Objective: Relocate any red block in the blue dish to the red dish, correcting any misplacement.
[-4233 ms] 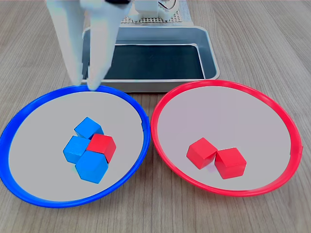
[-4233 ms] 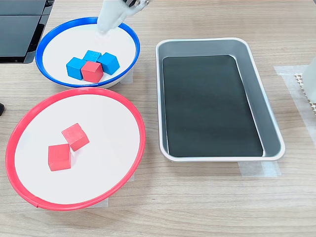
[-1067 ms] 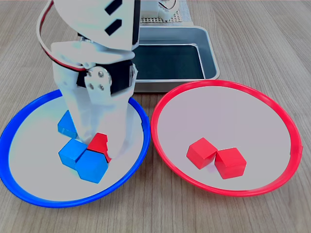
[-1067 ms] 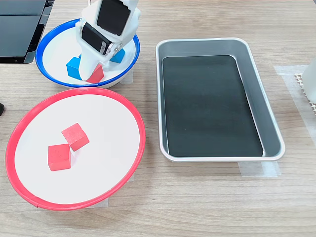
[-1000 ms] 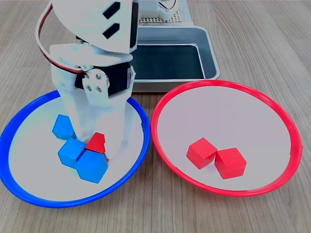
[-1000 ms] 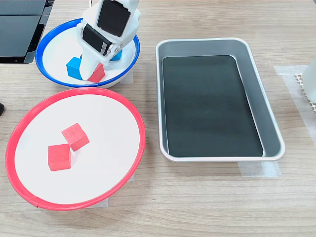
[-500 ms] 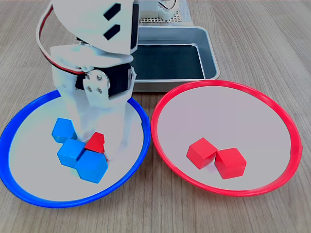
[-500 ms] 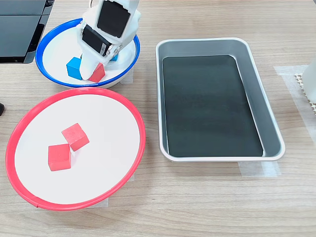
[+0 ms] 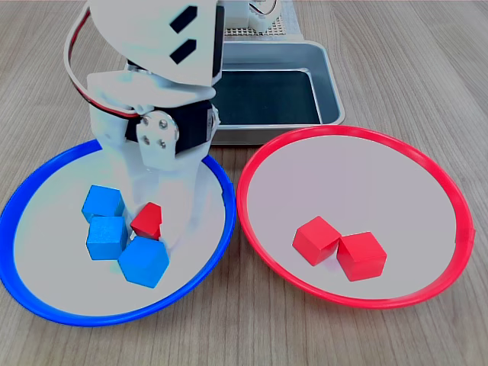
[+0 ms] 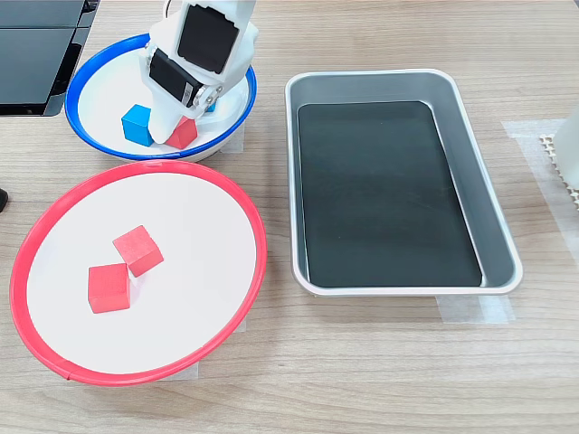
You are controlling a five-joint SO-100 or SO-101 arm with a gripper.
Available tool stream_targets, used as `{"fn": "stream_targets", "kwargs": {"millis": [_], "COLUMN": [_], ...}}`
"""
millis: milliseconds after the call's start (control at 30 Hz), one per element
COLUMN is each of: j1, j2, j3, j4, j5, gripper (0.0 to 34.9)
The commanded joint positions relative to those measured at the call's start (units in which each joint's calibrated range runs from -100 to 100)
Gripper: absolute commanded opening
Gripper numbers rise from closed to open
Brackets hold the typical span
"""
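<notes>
I have the end effector (image 9: 156, 229) down inside the blue dish (image 9: 46, 309), clamped on the red block (image 9: 147, 220); the red dish (image 9: 427, 164) lies toward the first exterior view's right

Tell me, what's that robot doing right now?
Gripper down in the blue dish, closed around the red block. Three blue cubes crowd it. Red dish holds two red cubes already.

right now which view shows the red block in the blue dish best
The first exterior view: the red block shows large, tilted among three blue cubes at the end effector. In the second exterior view the red block is small and partly hidden behind the arm.
</notes>
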Motion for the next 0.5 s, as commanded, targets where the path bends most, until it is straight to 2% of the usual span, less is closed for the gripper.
{"fn": "stream_targets", "kwargs": {"millis": [0,467], "j1": [-0.2,-1.3], "j2": [-1.6,-10.6], "j3": [-1.8,-2.9], "j4": [0.5,6.2], "j5": [-0.5,-1.2], "gripper": [0.4,0.4]}}
